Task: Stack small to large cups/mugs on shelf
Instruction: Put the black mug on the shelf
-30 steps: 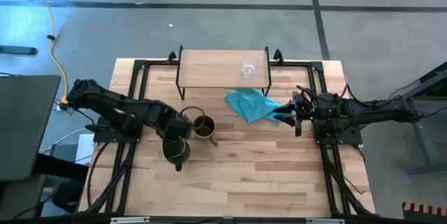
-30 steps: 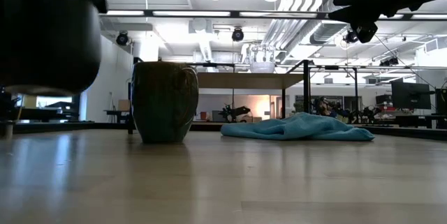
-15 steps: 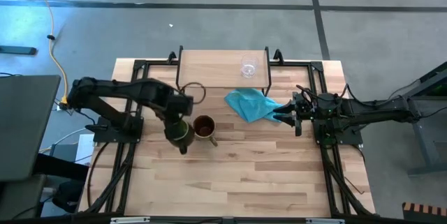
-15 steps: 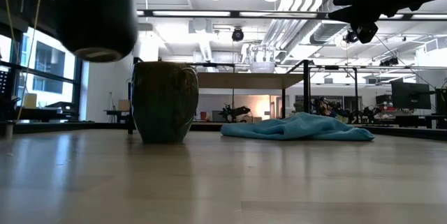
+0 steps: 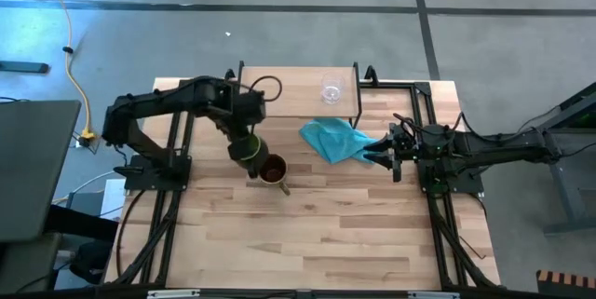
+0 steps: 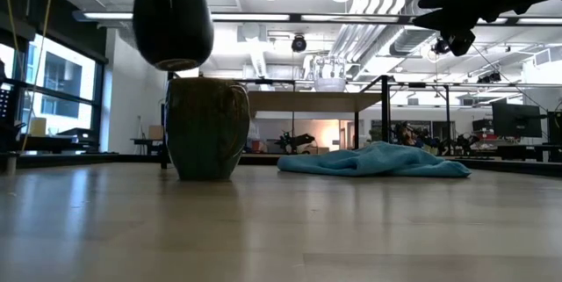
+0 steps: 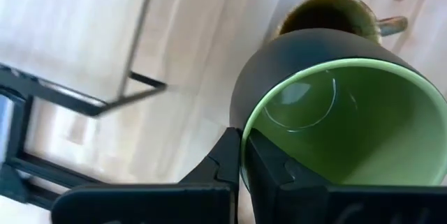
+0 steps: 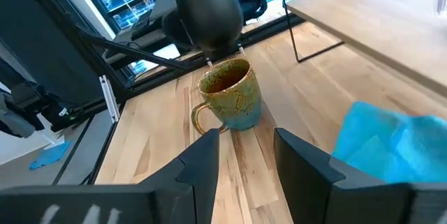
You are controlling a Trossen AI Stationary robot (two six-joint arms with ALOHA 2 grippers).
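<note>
My left gripper (image 7: 243, 155) is shut on the dark mug with the green inside (image 6: 173, 20), which hangs in the air just above and left of the tan-brown handled mug (image 6: 206, 128). That mug stands on its base on the table (image 5: 271, 169). The small clear glass cup (image 5: 331, 89) stands on the right part of the light-wood shelf (image 5: 284, 94) at the far edge. My right gripper (image 8: 244, 161) waits open at the table's right, by a blue cloth. My left gripper pinches the dark mug's rim wall (image 7: 242, 135), one finger inside (image 7: 269, 165) against the green lining and one outside (image 7: 222, 160). The fingers come from above, pointing down. The mug hangs upright below them, mouth up, lifted clear of the table.
A crumpled blue cloth (image 5: 333, 139) lies between the tan-brown mug and my right gripper (image 5: 380, 150). The shelf stands on thin black legs (image 8: 314, 42). Black arm frames run along both table sides. Bare wood lies toward the near edge.
My left gripper has carried the dark mug up and toward the table's far edge, drifting a little right, from beside the tan-brown mug's near left to a place above its left side. The mug has stayed upright in the hold.
</note>
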